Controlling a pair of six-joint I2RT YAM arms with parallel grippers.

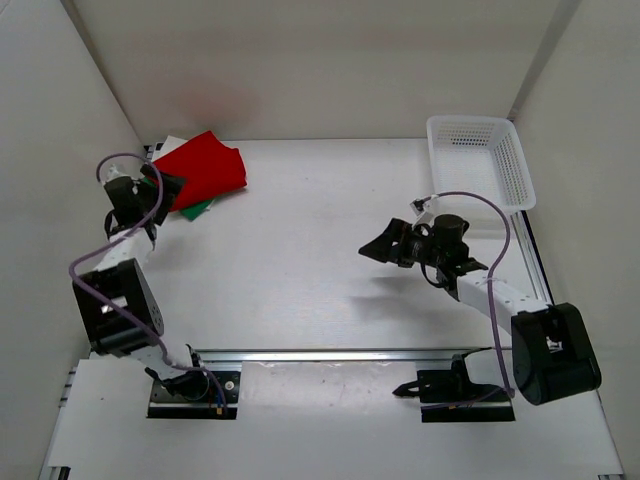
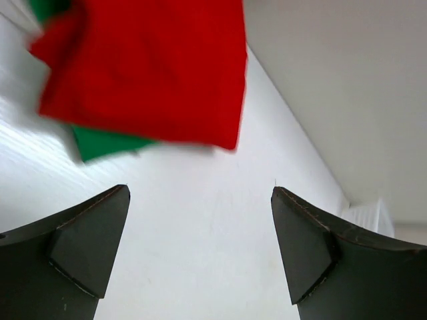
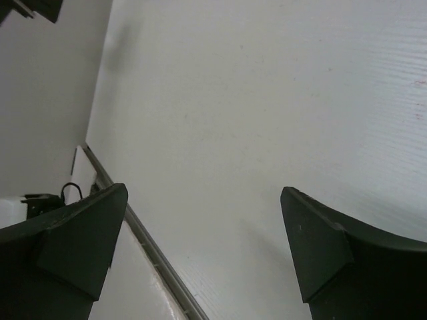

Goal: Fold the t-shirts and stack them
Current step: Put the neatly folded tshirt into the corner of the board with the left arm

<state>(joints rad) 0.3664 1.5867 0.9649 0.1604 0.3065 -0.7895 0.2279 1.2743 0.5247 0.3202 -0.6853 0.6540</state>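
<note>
Cloth lay piled in the far left corner of the white worktop. A folded bright red soft cloth t-shirt sat on top. A bright green cloth t-shirt showed as a thin strip under its near edge, and a cream-white cloth t-shirt peeked out at the far side. All three looked stacked, though the red one sat a little askew across the green.

Your left black two-finger claw stood wide and held nothing, its tips just beside the near edge of the pile. The left wrist view showed bare worktop between the fingers and the red hem a little way ahead. Your right black claw also stood wide and empty over the middle right of the worktop, well apart from the shirts. A white plastic mesh basket sat in the far right corner.

By their look, these shirts were light, limp and easily dragged, so a push on one layer would likely have shifted or unfolded those beneath. If you meant to square the stack, the safest hold seemed a pinch on a folded corner of the red shirt, through all its layers, lifted low rather than slid.
</note>
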